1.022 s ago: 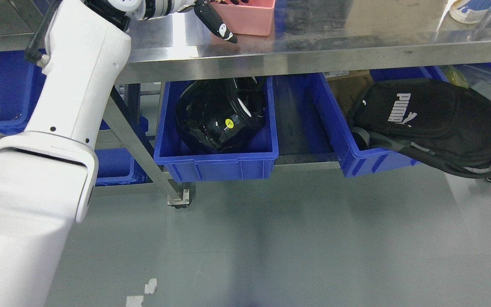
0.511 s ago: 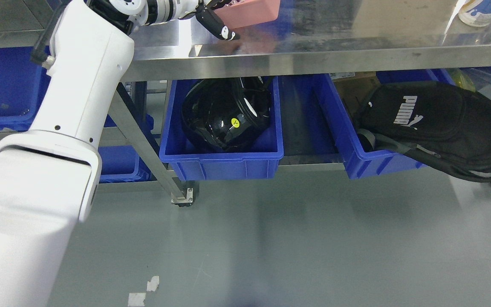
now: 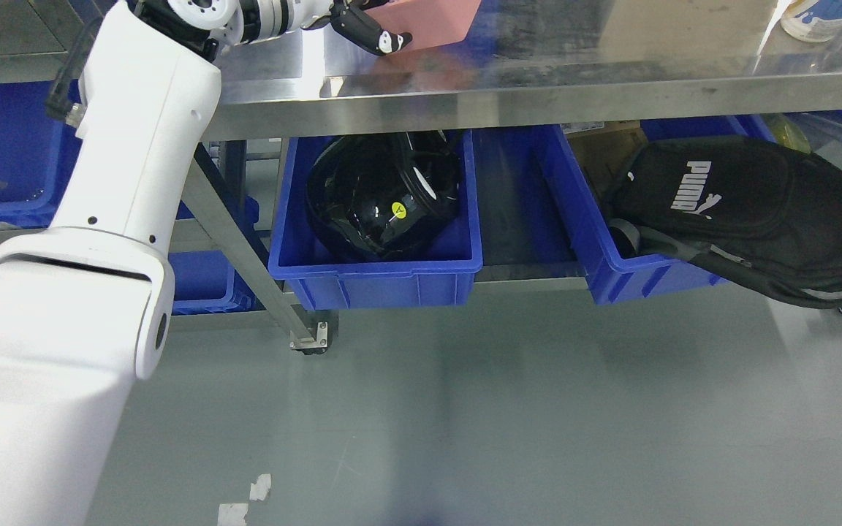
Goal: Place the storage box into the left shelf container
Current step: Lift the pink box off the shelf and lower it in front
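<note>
**Pink box gripped at the table's edge**

Up at twelve o'clock, the left hand (image 3: 370,25) has its dark fingers (image 3: 384,40) curled around the near corner of the pink box (image 3: 432,22), which looks tilted just above the steel table (image 3: 538,73), probably to carry it off. Blue bins (image 3: 4,168) wait at nine o'clock, likely the goal.

pink storage box (image 3: 437,20): top cut off by upper edge | left hand (image 3: 370,29): mostly beyond upper edge, grip unclear | bottle (image 3: 807,16): only base visible, top right | black helmet (image 3: 381,196): upper part hidden under steel table (image 3: 538,91)
</note>
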